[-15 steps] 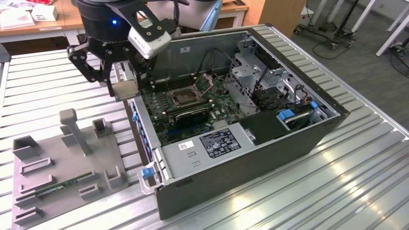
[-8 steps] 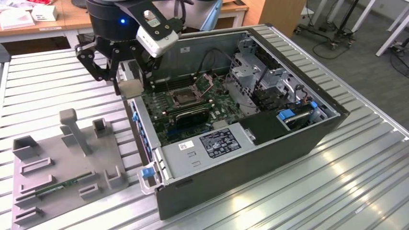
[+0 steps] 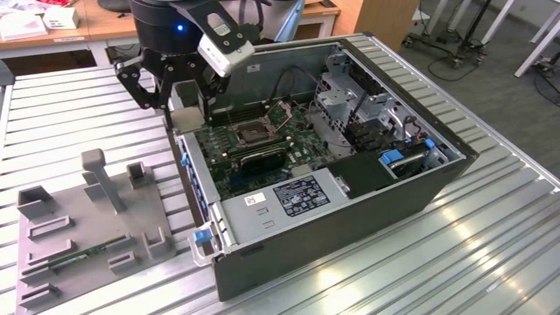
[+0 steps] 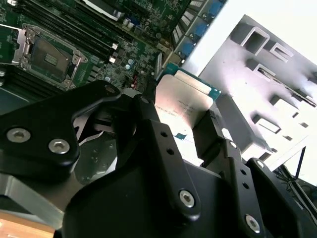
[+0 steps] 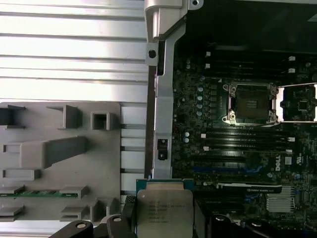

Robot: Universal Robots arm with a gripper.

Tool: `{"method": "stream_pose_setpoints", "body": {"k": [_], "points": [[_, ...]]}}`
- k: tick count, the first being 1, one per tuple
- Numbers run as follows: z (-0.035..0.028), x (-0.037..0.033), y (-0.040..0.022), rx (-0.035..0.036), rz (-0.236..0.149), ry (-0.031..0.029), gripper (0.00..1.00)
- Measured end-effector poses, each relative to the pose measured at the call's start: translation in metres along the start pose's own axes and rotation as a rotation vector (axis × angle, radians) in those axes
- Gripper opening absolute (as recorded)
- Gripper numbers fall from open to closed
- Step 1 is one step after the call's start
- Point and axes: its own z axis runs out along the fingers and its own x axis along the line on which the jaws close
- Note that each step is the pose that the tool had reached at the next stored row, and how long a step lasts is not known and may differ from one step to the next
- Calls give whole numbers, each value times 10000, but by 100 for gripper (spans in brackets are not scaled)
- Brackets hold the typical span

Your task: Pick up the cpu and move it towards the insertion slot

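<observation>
The gripper (image 5: 166, 229) is clamped on the cpu (image 5: 164, 214), lifted at lower centre, slot (image 5: 250, 103) unreached at right.

**Chip held at the case edge**

The gripper (image 3: 186, 98) clamps the cpu (image 3: 185, 119) above the open computer case's (image 3: 350, 197) edge on the exterior view's left. The insertion slot (image 3: 253, 134) lies near, on the motherboard inside.
</observation>
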Motion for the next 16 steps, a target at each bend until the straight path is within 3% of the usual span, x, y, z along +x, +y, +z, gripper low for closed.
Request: {"method": "stream_pose_setpoints", "body": {"k": [16], "points": [[0, -197, -4, 0, -1, 0, 54]]}}
